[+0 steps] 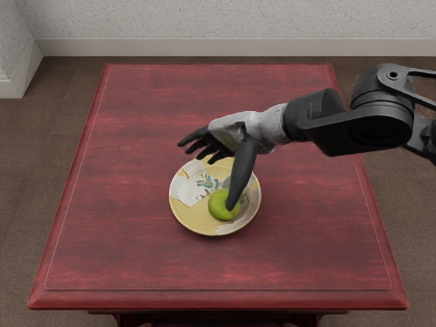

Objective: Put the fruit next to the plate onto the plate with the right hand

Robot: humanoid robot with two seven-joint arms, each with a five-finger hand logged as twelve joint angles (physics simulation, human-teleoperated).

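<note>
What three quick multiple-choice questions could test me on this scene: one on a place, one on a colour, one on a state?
1. Where is the fruit?
A) beside the plate
B) on the plate
C) held up in the air

2. What colour is the fruit?
A) red
B) orange
C) green

3. How are the fingers of the right hand?
A) stretched out
B) curled into a fist
C) wrapped round the plate's rim

Answers:
1. B, since the fruit sits inside the plate's rim.
2. C, since it is a plain green ball against the yellowish plate.
3. A, since the fingers spread flat above the plate and one digit points down at the fruit.
</note>
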